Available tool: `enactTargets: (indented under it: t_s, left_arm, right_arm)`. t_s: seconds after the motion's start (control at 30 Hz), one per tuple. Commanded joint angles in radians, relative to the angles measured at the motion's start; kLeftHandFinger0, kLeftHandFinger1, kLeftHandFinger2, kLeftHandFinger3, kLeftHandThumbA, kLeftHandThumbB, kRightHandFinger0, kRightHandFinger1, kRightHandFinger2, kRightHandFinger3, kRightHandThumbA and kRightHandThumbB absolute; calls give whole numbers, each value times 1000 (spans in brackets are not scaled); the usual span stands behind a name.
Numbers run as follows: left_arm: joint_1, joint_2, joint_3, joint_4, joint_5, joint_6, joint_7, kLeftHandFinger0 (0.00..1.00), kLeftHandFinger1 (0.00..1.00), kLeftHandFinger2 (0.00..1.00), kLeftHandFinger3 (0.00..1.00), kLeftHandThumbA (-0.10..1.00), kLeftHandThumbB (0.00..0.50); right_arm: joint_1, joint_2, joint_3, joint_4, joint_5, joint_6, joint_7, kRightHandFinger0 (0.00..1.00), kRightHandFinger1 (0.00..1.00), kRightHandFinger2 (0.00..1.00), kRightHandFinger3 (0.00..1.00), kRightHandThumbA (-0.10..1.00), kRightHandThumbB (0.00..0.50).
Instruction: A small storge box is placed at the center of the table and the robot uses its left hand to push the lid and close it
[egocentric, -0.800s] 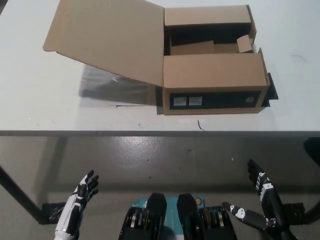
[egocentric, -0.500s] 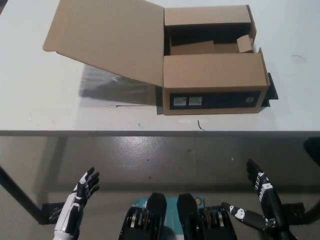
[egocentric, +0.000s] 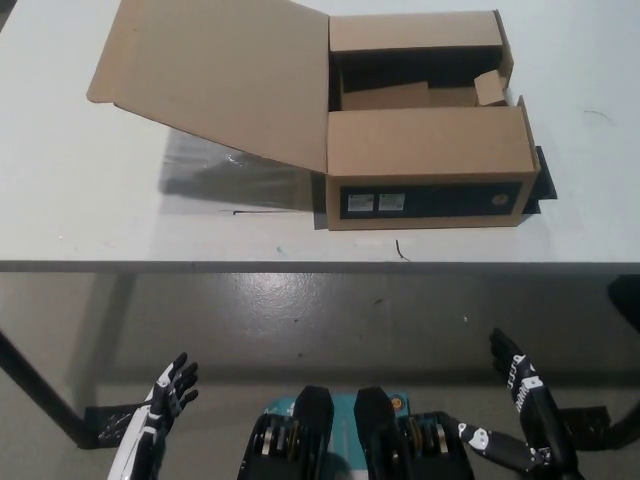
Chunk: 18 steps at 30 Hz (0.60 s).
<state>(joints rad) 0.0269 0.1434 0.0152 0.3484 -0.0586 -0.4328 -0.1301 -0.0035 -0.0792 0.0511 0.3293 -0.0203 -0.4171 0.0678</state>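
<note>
Cardboard storage box sits on the white worktop, right of centre and close to its near edge, with its big lid thrown open to the left and lifted off the surface, a shadow lying beneath it. Your left hand hangs low below the worktop edge, well apart from the lid, its fingers spread and holding nothing; the right hand rests low on the other side, likewise spread and empty. Watch the long reach: coming up from below, the hand could clip the worktop edge, or catch the lid's underside and only lift it rather than swing it over. A sideways shove on so light a box may slide it to the right instead of folding the lid, and nothing braces it there. A small loose flap stands up inside the open compartment and could jam under the closing lid. On the box's dark front face you have two small white labels and a round mark further right; their writing is too small to read.
</note>
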Motion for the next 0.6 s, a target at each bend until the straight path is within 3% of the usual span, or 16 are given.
enactTargets:
  t_s: [0.0, 0.33, 0.57]
  left_arm:
    - [-2, 10, 8, -7, -9, -37, -15, 1000, 1000, 1000, 1000, 1000, 417]
    - [16, 5, 9, -2, -11, -37, -17, 1000, 1000, 1000, 1000, 1000, 414]
    - [-2, 3, 10, 2, -18, -37, -21, 1000, 1000, 1000, 1000, 1000, 444]
  right_arm:
    - [3, -3, -1, -13, 5, -53, 2, 1000, 1000, 1000, 1000, 1000, 312]
    - [12, -2, 5, -8, 1, -53, 4, 1000, 1000, 1000, 1000, 1000, 315]
    - [-5, -8, 9, 3, -17, -53, -7, 1000, 1000, 1000, 1000, 1000, 310]
